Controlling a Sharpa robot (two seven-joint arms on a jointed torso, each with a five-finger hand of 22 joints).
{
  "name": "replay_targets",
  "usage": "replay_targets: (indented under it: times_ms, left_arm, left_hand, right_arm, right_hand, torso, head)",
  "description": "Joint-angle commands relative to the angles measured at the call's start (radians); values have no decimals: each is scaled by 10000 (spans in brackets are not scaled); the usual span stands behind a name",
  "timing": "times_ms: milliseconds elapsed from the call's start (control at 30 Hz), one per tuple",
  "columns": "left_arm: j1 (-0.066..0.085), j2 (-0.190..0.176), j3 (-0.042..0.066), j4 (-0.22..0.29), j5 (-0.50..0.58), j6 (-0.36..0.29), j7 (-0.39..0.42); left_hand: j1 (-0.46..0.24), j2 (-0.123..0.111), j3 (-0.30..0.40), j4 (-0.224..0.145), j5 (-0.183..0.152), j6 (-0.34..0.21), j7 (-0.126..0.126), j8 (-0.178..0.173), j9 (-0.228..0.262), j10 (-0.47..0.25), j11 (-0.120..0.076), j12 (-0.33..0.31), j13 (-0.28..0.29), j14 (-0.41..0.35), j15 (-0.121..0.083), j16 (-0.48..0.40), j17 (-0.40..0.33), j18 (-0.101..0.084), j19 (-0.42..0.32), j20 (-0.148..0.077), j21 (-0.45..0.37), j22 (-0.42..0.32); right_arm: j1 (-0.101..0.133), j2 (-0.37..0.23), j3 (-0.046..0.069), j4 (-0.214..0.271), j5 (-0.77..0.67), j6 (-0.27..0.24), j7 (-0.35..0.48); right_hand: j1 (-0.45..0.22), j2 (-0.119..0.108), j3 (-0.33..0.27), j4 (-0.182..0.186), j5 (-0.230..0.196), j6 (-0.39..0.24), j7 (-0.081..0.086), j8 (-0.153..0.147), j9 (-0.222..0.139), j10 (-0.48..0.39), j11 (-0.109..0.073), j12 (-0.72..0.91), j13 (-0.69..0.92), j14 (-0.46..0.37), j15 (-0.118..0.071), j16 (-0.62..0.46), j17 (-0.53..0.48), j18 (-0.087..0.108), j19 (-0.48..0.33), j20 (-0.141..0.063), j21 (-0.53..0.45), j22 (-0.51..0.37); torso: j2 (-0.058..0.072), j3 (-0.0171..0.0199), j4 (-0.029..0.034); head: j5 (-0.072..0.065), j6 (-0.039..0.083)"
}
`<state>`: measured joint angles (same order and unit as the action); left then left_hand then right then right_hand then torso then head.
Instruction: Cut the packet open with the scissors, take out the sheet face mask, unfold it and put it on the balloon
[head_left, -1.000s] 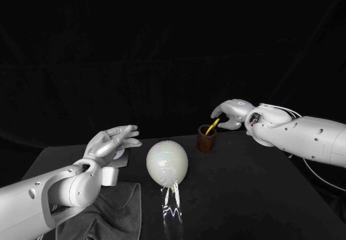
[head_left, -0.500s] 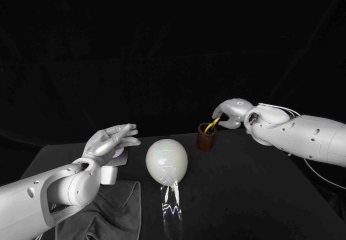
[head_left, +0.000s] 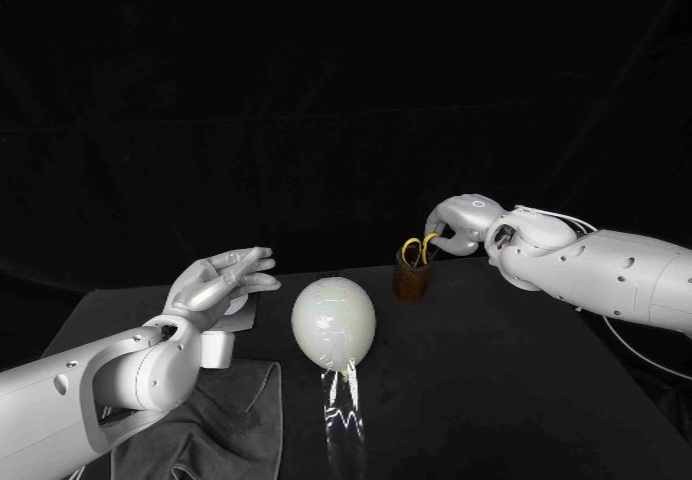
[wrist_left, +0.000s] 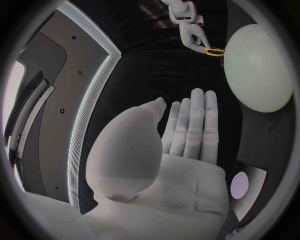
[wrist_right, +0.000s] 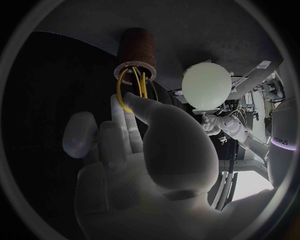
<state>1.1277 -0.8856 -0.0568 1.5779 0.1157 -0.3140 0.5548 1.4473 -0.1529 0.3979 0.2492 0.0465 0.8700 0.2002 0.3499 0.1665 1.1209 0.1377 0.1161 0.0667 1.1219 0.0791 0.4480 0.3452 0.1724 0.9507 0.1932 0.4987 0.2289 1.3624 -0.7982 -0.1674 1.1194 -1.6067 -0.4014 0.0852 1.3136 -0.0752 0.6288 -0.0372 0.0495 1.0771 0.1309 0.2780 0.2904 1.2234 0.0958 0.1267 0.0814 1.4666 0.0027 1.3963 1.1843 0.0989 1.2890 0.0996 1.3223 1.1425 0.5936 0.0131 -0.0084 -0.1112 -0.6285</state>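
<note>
A pale egg-shaped balloon (head_left: 335, 322) (wrist_left: 256, 70) (wrist_right: 206, 85) stands at the middle of the black table. Behind it to the right is a brown cup (head_left: 413, 280) (wrist_right: 137, 47) holding yellow-handled scissors (head_left: 418, 248) (wrist_right: 128, 85) (wrist_left: 214, 50). My right hand (head_left: 459, 224) (wrist_right: 144, 145) is bent down over the cup, pinching a yellow handle loop between thumb and a finger. My left hand (head_left: 216, 280) (wrist_left: 187, 130) is raised left of the balloon, flat, fingers straight, holding nothing. A grey flat piece (head_left: 241, 312), possibly the packet, shows just behind it.
A small white block sticks out from the left wrist. A dark cloth (head_left: 216, 420) lies on the table's near left. The table's far edge runs just behind the brown cup.
My right hand has closed on the scissors' handle, whose yellow loops now show above the rim. The left hand and the balloon have stayed put.
</note>
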Motion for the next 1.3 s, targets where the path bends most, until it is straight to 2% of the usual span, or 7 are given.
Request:
replay_targets:
  times_ms: [33, 367, 467, 833, 933, 1100, 1300]
  left_arm:
    - [22, 6, 12, -8, -39, 170, 60]
    - [20, 51, 10, -140, -37, 197, 45]
    - [19, 83, 10, -203, -36, 230, 48]
    - [18, 292, 11, -642, -63, 539, 120]
    - [20, 414, 19, -888, -127, 680, 152]
    - [61, 789, 44, -1493, -232, 876, 186]
    - [173, 1350, 60, -2319, -294, 1017, 162]
  left_hand:
    - [31, -71, 51, -5, 38, 21, 32, -68, -17, 83, 11, -55, -13, -2, -14, 56, 15, 100, 51, -27, 35, 9]
    - [68, -46, 91, -35, 38, 19, 44, -92, -25, 82, 21, -98, -15, -34, -8, 68, 45, 95, 35, -37, 57, 21]
    - [82, -40, 105, -47, 38, 22, 46, -98, -28, 84, 22, -110, -15, -44, -6, 72, 55, 93, 29, -39, 64, 25]
    - [104, -100, 196, -133, 37, 31, 67, -185, -56, 111, 66, -271, -14, -491, 89, -138, 72, 10, -388, 54, -75, -31]
    - [88, -158, 265, -167, 36, -16, 118, -269, -82, 71, 138, -403, -16, -1000, 234, -528, -26, -137, -1049, 257, -465, -217]
    - [64, -210, 340, -229, 38, -79, 175, -370, -112, -26, 228, -521, -21, -1552, 412, -1059, -169, -158, -1476, 455, -787, -397]
    - [77, -299, 386, -369, 19, -197, 230, -500, -151, -282, 336, -547, -33, -2184, 620, -1685, -385, -187, -2050, 734, -1278, -680]
  right_arm:
    - [3, -39, 4, 33, 174, -855, 0]
    - [157, -404, 81, 699, 1347, -1633, -484]
    - [316, -541, 125, 988, 1864, -1678, -811]
    - [1138, -808, 224, 1768, 3931, -1585, -2295]
    - [1342, -661, 231, 1782, 4746, -1770, -2877]
    - [1494, -55, 236, 1648, 5938, -2160, -3489]
    - [1503, 943, 235, 1150, 6765, -2616, -3647]
  right_hand:
    - [43, 95, 59, 86, -7, -28, -101, 104, 115, 464, -363, -10, -43, 376, -126, 44, 18, -89, 68, -36, 53, 62]
    - [99, -28, 372, 188, -3, -174, -131, 417, 480, 689, -417, -144, -57, 364, -196, 79, 27, -113, 132, -96, 101, 188]
    - [115, -66, 428, 187, 2, -202, -130, 477, 552, 737, -422, -163, -53, 357, -210, 78, 15, -112, 131, -97, 99, 192]
    - [155, -123, 588, 166, 43, -261, -112, 603, 709, 834, -420, -208, -37, 339, -223, 71, -17, -94, 85, -100, 56, 137]
    - [156, -183, 718, 128, 171, -262, -102, 699, 813, 937, -432, -212, -11, 356, -228, 120, 66, -109, 145, -108, 111, 234]
    - [102, -248, 848, 106, 319, -302, -93, 789, 925, 1010, -433, -242, 11, 356, -233, 130, 51, -104, 142, -114, 112, 242]
    - [69, -268, 926, 91, 431, -336, -84, 833, 986, 1035, -429, -267, 22, 358, -231, 143, 62, -98, 127, -115, 103, 231]
  torso:
    - [-10, 0, -8]
    - [-40, -17, -19]
    - [-45, -28, -14]
    - [-184, -133, 17]
    - [-226, -160, 20]
    - [-257, -183, 24]
    - [-222, -172, 50]
  head:
    - [0, 6]
    - [-47, 83]
    - [-72, 113]
    - [-92, 143]
    - [-75, 157]
    - [-6, 250]
    - [122, 372]
